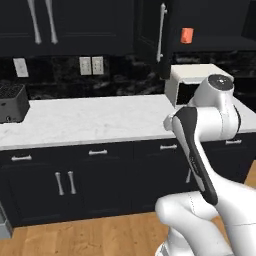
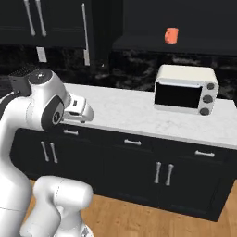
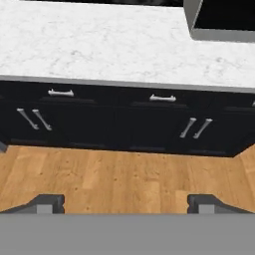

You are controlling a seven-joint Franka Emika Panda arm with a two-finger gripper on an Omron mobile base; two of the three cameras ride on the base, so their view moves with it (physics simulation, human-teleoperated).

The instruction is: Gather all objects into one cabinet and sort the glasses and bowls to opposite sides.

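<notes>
The small orange-red cup (image 1: 187,35) (image 2: 171,35) stands on the dark inner shelf of the black upper wall cabinet (image 1: 220,44) (image 2: 199,46). The cabinet's tall door (image 1: 150,30) is swung open, with its long silver bar handle (image 1: 161,32) toward me. The blue bowls and the brown bowl are out of view. My gripper (image 3: 127,204) is open with nothing between its fingertips (image 3: 47,203). It hangs in front of the counter, well below the cabinet, and looks down at the lower cabinets and the wooden floor.
A white toaster oven (image 1: 192,82) (image 2: 185,89) sits on the white marble counter (image 1: 90,120) (image 2: 129,111) under the open cabinet. A dark toaster (image 1: 12,102) stands at the counter's left end. Black drawers and doors (image 3: 124,124) run below the counter.
</notes>
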